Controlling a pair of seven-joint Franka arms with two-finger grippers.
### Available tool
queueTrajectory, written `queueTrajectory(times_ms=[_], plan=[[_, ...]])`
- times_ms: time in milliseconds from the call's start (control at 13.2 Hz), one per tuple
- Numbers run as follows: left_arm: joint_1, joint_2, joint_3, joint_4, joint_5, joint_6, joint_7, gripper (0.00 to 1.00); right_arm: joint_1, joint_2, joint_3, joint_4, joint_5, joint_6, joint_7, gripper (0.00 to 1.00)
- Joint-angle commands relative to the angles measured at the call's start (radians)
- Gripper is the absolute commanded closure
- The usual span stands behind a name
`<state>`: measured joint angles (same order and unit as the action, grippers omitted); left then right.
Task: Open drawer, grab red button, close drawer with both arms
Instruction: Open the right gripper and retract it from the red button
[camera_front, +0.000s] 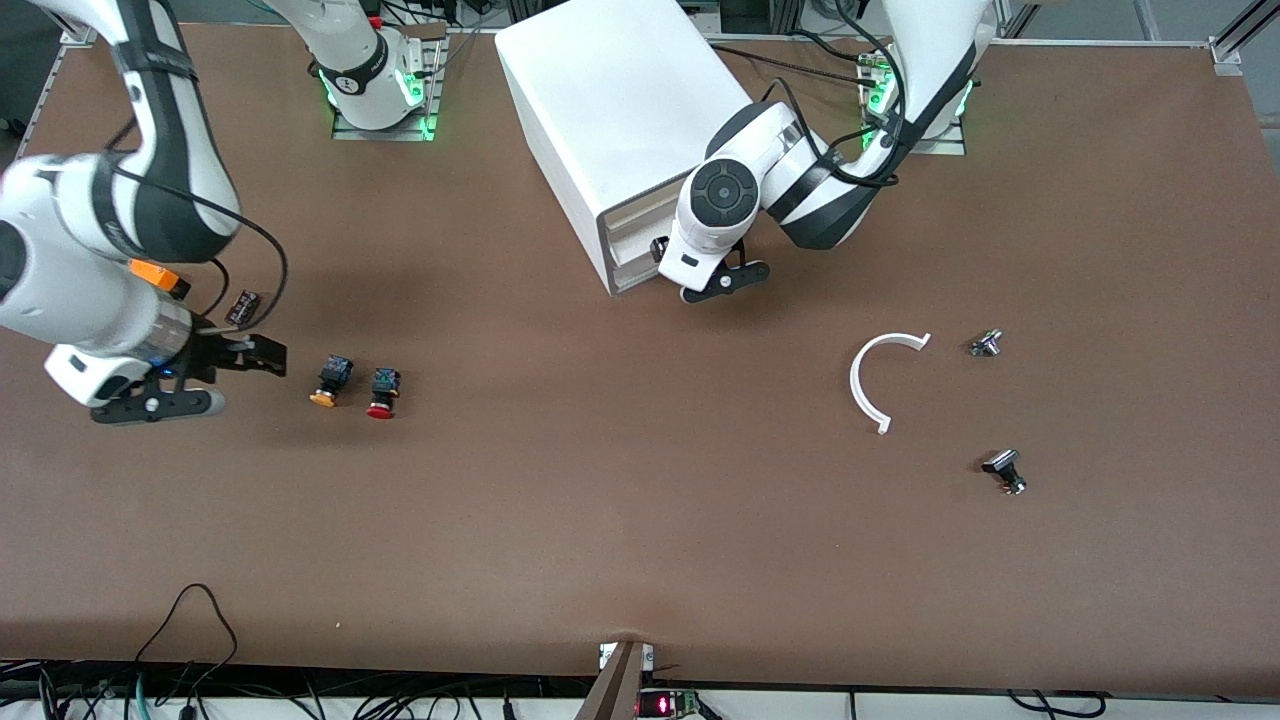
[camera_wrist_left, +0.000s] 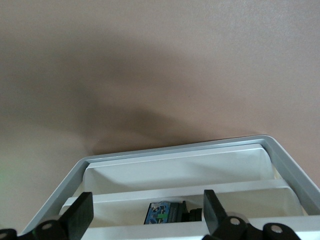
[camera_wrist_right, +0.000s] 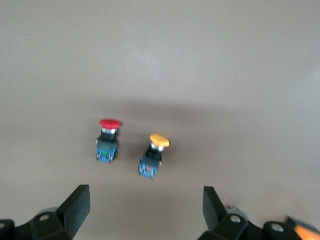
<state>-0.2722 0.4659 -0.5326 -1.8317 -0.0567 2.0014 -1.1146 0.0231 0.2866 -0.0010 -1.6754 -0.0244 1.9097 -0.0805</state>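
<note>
The red-capped button (camera_front: 381, 392) lies on the table beside an orange-capped one (camera_front: 330, 381), toward the right arm's end. Both show in the right wrist view, red (camera_wrist_right: 108, 140) and orange (camera_wrist_right: 156, 152). My right gripper (camera_front: 262, 358) is open and empty, just short of the orange-capped button; its fingers (camera_wrist_right: 77, 205) are wide apart. The white cabinet (camera_front: 620, 110) stands at the table's back middle. My left gripper (camera_front: 662, 248) is open at its stacked drawer fronts (camera_front: 635, 235). In the left wrist view its fingers (camera_wrist_left: 80, 215) straddle a drawer (camera_wrist_left: 175, 192) that holds a blue and black part (camera_wrist_left: 162, 212).
A white curved strip (camera_front: 868, 380) and two small metal parts (camera_front: 987, 344) (camera_front: 1005, 472) lie toward the left arm's end. A small black part (camera_front: 243, 305) and an orange box (camera_front: 160, 278) sit by the right arm's wrist.
</note>
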Motion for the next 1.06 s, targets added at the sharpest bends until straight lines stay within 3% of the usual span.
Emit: queueTrajectory(times_ms=[0, 532, 987], plan=[[0.002, -0.027, -0.018, -0.031, -0.034, 0.007, -0.008, 0.03, -0.003, -0.015, -0.007, 0.121, 0.014, -0.17, -0.01, 0.0], [-0.015, -0.024, -0.021, -0.023, -0.063, 0.008, -0.02, 0.02, 0.0, -0.193, 0.001, 0.151, 0.003, -0.314, 0.002, 0.0], [-0.022, -0.024, -0.023, -0.021, -0.066, 0.002, -0.025, 0.02, -0.005, -0.21, 0.002, 0.149, 0.011, -0.316, 0.002, 0.0]])
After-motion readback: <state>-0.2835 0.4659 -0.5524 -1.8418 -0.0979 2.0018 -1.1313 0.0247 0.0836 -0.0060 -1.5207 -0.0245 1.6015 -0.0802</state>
